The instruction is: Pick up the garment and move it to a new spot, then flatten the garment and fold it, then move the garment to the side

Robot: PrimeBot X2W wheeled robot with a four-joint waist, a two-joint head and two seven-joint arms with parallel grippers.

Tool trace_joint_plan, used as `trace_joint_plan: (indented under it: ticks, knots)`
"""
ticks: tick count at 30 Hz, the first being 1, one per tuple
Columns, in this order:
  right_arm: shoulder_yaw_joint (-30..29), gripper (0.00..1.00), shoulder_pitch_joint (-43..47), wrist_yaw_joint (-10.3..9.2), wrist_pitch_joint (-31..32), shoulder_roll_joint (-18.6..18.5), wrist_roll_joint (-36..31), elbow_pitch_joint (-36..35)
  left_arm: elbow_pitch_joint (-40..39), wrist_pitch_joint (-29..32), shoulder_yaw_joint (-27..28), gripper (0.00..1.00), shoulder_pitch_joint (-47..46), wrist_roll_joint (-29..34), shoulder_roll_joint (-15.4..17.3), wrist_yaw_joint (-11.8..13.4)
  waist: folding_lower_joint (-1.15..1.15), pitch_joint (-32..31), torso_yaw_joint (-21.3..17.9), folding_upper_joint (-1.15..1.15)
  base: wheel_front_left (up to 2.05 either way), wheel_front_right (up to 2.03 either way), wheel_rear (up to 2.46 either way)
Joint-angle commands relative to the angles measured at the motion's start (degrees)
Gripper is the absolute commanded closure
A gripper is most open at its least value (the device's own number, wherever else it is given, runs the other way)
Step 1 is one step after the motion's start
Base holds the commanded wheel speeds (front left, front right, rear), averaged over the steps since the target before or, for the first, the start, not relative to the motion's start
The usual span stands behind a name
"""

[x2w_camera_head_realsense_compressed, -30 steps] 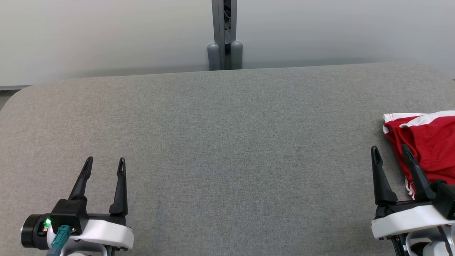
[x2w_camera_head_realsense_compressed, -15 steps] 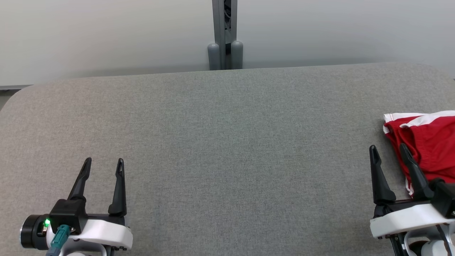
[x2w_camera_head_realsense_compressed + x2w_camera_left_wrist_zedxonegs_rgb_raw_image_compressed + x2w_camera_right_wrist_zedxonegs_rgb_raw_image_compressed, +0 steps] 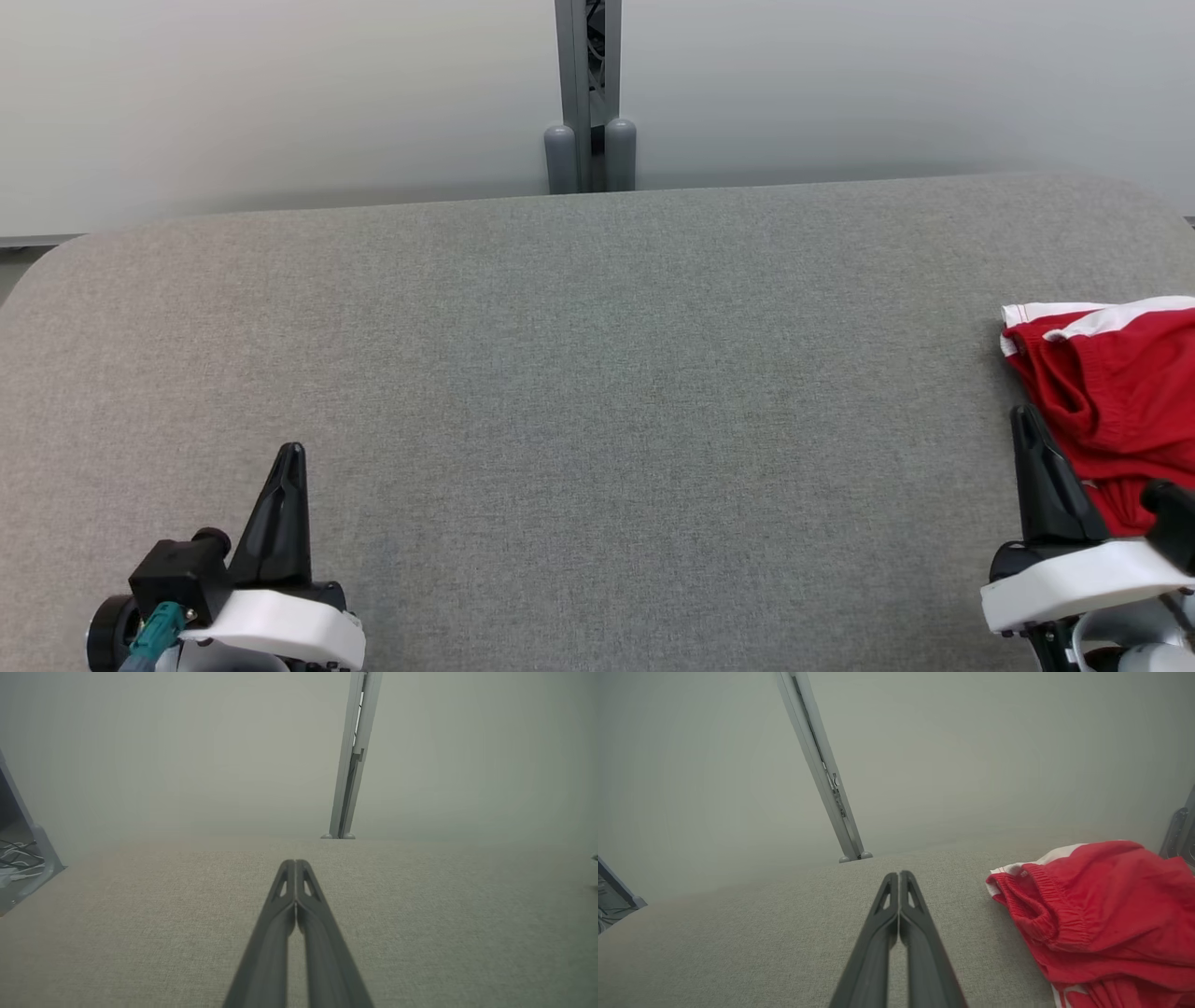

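The garment (image 3: 1111, 397) is a folded red piece with white trim and an elastic waistband, lying at the right edge of the grey table (image 3: 597, 373); the right wrist view shows the garment (image 3: 1101, 910) to the right of my fingers. My right gripper (image 3: 1024, 415) is shut with nothing in it, its tips just left of the red cloth and apart from it (image 3: 899, 875). My left gripper (image 3: 291, 453) sits at the lower left, shut and empty over bare table (image 3: 295, 862).
A grey metal post (image 3: 588, 93) with two round feet stands behind the table's far edge against a pale wall. A shelf corner with cables (image 3: 18, 858) lies off the table's left end.
Both grippers have shut; half a second ago both stood open. Both are nearly where they were, and the camera has shifted slightly.
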Motion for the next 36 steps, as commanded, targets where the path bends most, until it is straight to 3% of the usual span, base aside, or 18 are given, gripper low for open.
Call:
trace_joint_plan:
  ticks: [1, 36]
  knots:
    - [-1.3, 1.0, -1.6, 0.0, 1.3, -0.5, 3.6, -0.1, -0.4, 0.0, -0.1, 1.0, -1.9, -3.9, 0.4, -0.7, 0.0, -0.1, 0.0, 0.0, 0.0, 0.0, 0.0]
    - [-10.8, 1.0, -5.3, 0.0, 13.4, -1.1, 33.1, 6.2, 4.2, 0.6, -3.5, 1.0, -6.5, -36.5, -2.2, -5.2, 0.0, -1.2, -0.4, 0.0, 0.0, 0.0, 0.0]
